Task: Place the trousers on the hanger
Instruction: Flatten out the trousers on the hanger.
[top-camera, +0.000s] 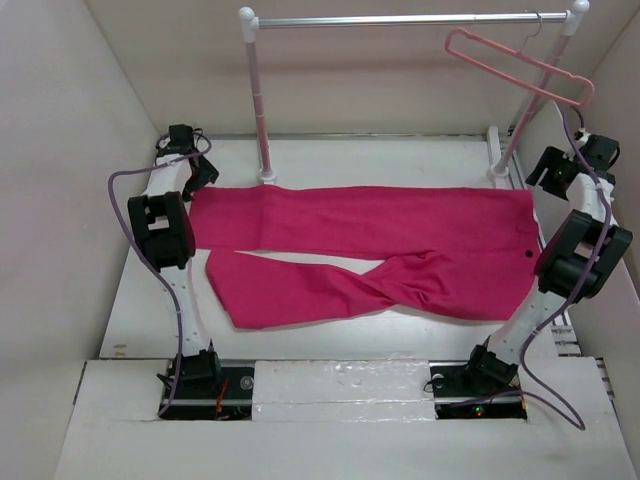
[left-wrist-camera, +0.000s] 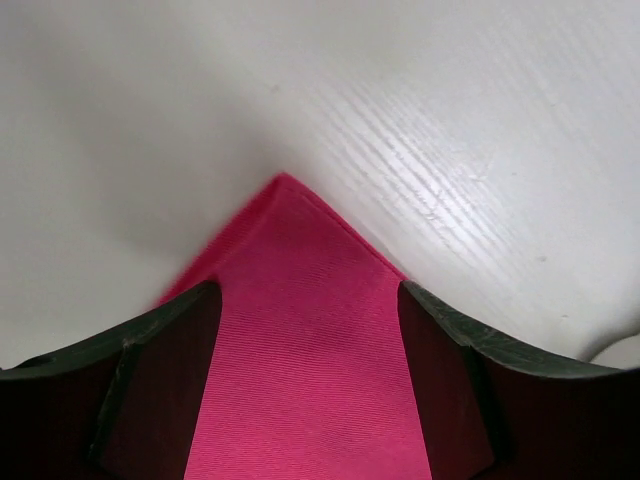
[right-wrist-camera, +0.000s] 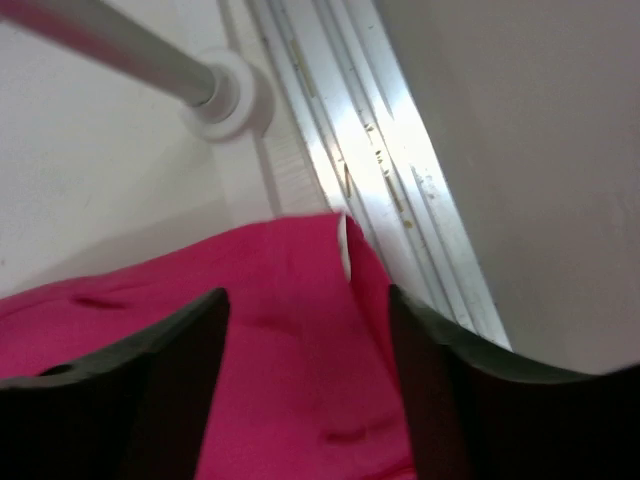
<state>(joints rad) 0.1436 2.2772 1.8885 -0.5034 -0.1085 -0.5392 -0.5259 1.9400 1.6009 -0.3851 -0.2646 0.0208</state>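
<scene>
The magenta trousers (top-camera: 380, 230) lie flat across the table, leg ends to the left and waistband to the right, with a dark button (top-camera: 527, 253) near the right edge. The lower leg is twisted. My left gripper (top-camera: 200, 175) is at the far-left corner of the upper leg. In the left wrist view it (left-wrist-camera: 305, 300) is open, with the leg's corner (left-wrist-camera: 300, 250) between the fingers. My right gripper (top-camera: 548, 170) is at the waistband's far-right corner. In the right wrist view it (right-wrist-camera: 305, 305) is open over the cloth (right-wrist-camera: 280, 300). The light-pink hanger (top-camera: 515, 68) hangs on the rail at the upper right.
A white-and-silver clothes rail (top-camera: 400, 20) spans the back, with posts standing just behind the trousers. Its right post foot (right-wrist-camera: 225, 95) and an aluminium track (right-wrist-camera: 380, 150) by the right wall lie close to my right gripper. Walls enclose the table on the left, the right and the back.
</scene>
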